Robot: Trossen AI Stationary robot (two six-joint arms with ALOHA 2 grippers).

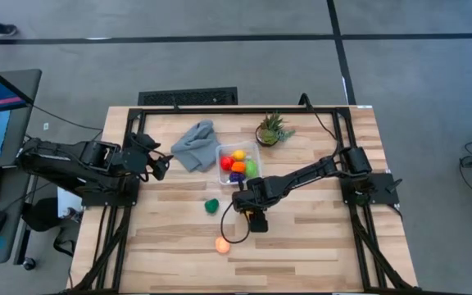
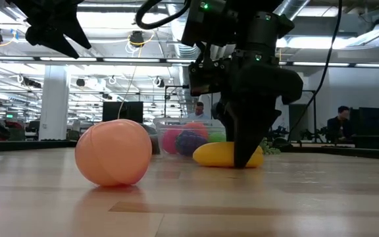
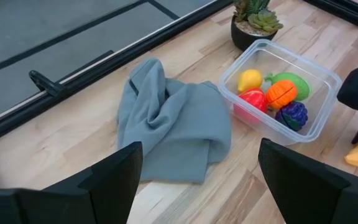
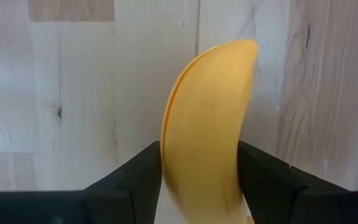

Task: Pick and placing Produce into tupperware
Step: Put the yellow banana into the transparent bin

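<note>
My right gripper point(image 1: 248, 203) points down over the table's middle, its fingers part open around the yellow banana point(image 4: 207, 112), which lies on the wood point(image 2: 212, 155). The clear tupperware point(image 1: 220, 168) stands just beyond it and holds red, yellow, orange, purple and green produce point(image 3: 278, 93). A dark green piece point(image 1: 211, 205) and a peach piece point(image 1: 223, 244) rest on the table in front of the tupperware. My left gripper point(image 3: 201, 186) waits open above the table's left edge, near the grey cloth point(image 3: 173, 124). My right gripper has the banana between its two fingers, one on each long side point(image 4: 173, 162), lying across it. It comes from above, pointing down. The fingers are off the banana's middle, toward one end point(image 2: 242, 157). The banana still lies on the table.
A spiky potted plant point(image 1: 273, 129) stands at the far edge, right of the cloth. The peach piece point(image 2: 114, 153) sits nearest the table's front. Bare wood lies right of my right gripper and along the near edge. People sit in the room behind.
</note>
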